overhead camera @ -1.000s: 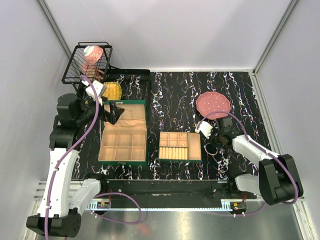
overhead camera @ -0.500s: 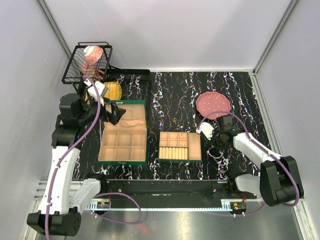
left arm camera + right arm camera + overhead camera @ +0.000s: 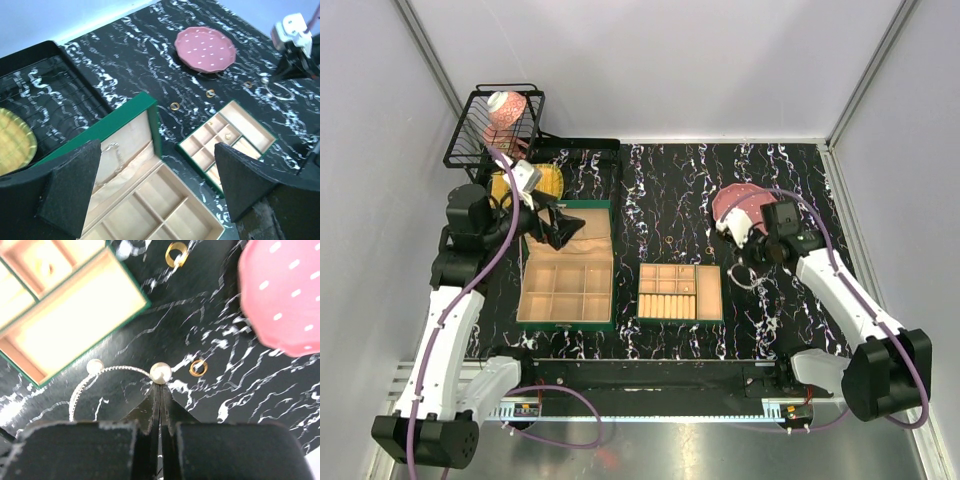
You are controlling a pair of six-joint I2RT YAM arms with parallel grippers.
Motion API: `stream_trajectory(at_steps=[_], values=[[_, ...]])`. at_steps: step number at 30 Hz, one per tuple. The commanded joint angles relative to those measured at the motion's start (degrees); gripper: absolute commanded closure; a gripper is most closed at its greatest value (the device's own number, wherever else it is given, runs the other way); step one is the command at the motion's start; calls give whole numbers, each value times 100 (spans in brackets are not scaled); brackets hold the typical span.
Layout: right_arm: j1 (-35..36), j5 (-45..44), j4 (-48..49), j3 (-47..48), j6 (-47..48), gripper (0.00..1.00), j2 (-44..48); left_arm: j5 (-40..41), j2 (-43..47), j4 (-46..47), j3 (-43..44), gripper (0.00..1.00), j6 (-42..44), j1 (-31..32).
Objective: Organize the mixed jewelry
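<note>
My right gripper (image 3: pixel 160 386) is shut on a thin silver hoop (image 3: pixel 107 371) right under one of its two pearls (image 3: pixel 160 373). In the top view this gripper (image 3: pixel 746 262) sits just in front of the pink plate (image 3: pixel 738 197), and the hoop (image 3: pixel 750 281) hangs toward me. Three gold rings (image 3: pixel 198 367) (image 3: pixel 176 253) lie loose on the table. My left gripper (image 3: pixel 157 192) is open and empty above the large green box (image 3: pixel 150 205). The small green box (image 3: pixel 227 140) holds a few tiny gold pieces (image 3: pixel 228 135).
A black tray with a yellow plate (image 3: pixel 535 182) and a wire basket (image 3: pixel 495 125) holding a pink cup stand at the back left. The large box's lid (image 3: pixel 582 226) stands open with a chain (image 3: pixel 107 150) on it. Loose gold rings (image 3: pixel 667 241) (image 3: pixel 706 250) lie behind the small box (image 3: pixel 680 292).
My right gripper has moved away from me, from beside the small box to the pink plate's front edge, taking the pearl hoop with it. My left gripper shifted slightly to the right.
</note>
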State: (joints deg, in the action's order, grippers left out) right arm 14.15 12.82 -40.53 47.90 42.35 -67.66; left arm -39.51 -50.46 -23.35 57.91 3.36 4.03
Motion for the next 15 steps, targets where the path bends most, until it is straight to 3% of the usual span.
stream_trajectory(at_steps=[1,7,15], values=[[26,405,-148,1018,-779,100,-37,-532,-157,736,36,1,-581,281],[193,318,62,2108,-1272,100,-256,91,-552,806,414,1,-1161,1097],[842,-560,792,3031,-1791,100,-678,848,-1773,754,1476,3,-2171,2224]])
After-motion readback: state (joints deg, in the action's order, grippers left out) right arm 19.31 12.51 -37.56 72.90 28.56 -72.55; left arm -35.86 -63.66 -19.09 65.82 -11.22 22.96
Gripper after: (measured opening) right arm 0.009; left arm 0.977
